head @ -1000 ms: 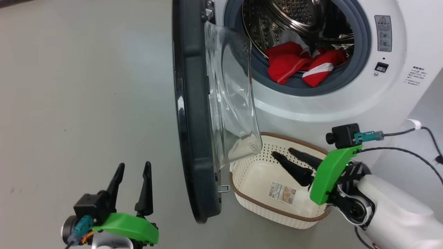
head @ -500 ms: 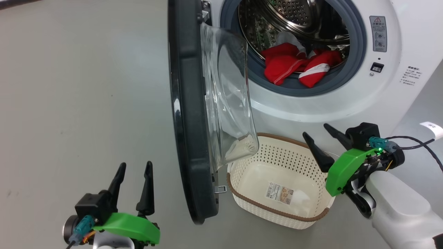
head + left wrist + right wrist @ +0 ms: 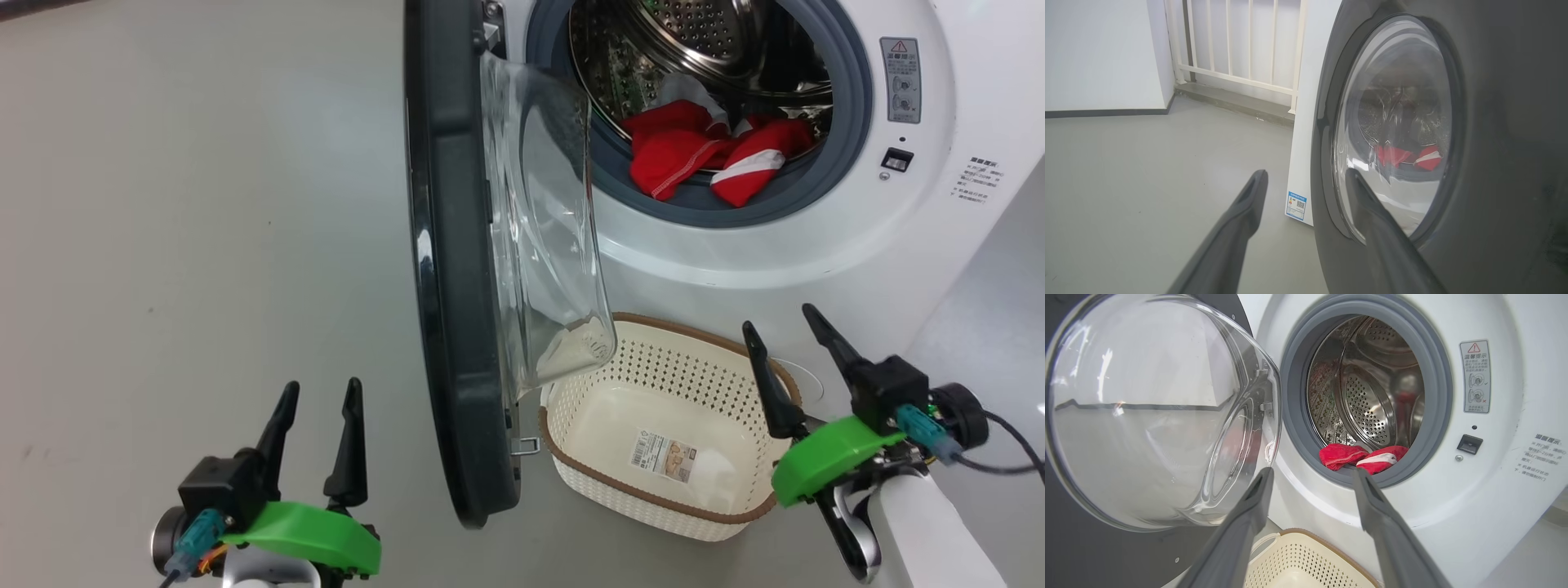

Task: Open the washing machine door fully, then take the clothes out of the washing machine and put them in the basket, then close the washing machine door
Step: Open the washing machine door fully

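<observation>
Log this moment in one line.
door open | clothes in drum | basket empty | left gripper open | right gripper open

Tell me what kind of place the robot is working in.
Likely a home laundry or utility area, perhaps beside a balcony. A white front-loading washing machine stands on a grey floor, a perforated basket sits in front of it, and a white barred railing runs behind.
</observation>
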You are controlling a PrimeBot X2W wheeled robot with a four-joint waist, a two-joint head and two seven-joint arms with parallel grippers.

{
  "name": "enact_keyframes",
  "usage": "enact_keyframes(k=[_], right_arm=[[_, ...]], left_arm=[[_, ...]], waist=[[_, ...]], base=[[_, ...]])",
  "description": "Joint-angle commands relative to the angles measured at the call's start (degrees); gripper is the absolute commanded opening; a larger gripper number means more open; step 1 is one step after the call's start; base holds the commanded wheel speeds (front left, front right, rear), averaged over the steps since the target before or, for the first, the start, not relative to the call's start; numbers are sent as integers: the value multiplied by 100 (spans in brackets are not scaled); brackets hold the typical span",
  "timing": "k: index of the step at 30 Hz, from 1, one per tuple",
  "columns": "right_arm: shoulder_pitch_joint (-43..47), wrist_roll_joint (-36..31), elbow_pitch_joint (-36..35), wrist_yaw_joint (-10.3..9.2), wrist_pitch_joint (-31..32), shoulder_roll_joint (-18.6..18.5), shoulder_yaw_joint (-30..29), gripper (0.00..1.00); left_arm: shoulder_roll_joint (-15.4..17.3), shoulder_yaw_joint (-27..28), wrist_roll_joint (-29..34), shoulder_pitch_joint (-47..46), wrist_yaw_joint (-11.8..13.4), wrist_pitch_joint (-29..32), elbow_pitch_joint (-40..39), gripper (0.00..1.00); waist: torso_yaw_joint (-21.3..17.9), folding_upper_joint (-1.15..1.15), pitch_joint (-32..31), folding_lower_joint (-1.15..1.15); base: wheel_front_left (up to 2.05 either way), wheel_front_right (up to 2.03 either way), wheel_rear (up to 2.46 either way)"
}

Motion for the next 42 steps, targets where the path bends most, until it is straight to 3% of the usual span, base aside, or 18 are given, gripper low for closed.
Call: enact_keyframes(k=[1,9,28,29,30,31,42], right_arm=[[-57,-73,-243,35,-52,2,48,100],[610,194,-1150,35,-53,61,98,100],[828,489,-1328,35,-53,63,245,100],[826,492,-1323,35,-53,63,242,100],[824,499,-1318,35,-53,63,239,100],[820,507,-1314,35,-53,63,236,100],[813,570,-1300,35,-53,63,171,100]], left_arm=[[87,180,-24,-42,34,-63,-170,100],[59,197,-67,10,71,-75,-203,100],[50,81,153,49,110,-78,-130,100],[53,68,160,39,109,-78,-109,77],[56,61,165,29,111,-78,-96,29],[73,45,198,13,120,-78,-95,3],[191,-31,551,-176,289,-78,-576,0]], waist=[[2,0,0,0],[3,0,-23,0],[5,0,-5,0],[5,0,-5,0],[4,0,-7,0],[3,0,-10,0],[-4,0,-48,0]], base=[[0,0,0],[0,0,0],[0,0,0],[0,0,0],[0,0,0],[0,0,0],[0,0,0]])
